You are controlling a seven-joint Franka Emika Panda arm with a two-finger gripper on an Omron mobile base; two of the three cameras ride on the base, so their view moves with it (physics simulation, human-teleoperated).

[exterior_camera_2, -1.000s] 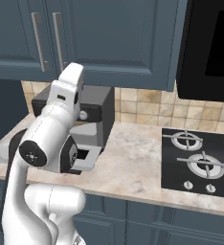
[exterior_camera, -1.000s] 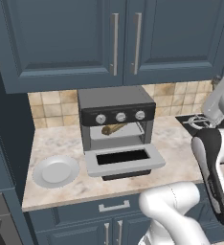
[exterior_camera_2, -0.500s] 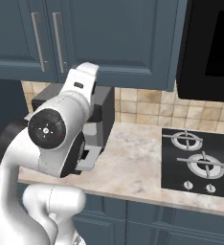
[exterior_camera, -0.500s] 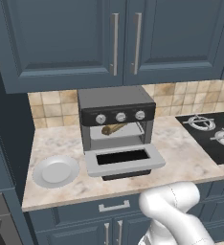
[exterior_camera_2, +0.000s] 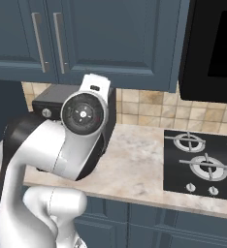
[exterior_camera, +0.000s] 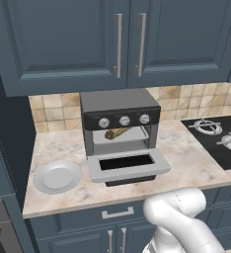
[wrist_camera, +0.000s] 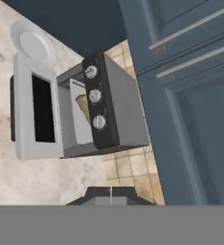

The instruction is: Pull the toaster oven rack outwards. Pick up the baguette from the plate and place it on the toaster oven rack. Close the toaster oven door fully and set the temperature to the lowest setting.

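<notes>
text: none legible | toaster oven knobs unmarked (no brand or numbers)

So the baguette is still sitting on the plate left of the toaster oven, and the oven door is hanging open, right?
Not quite. The plate is bare; the baguette lies on the rack inside the toaster oven, as the left base view shows. The toaster oven door is indeed open.
</notes>
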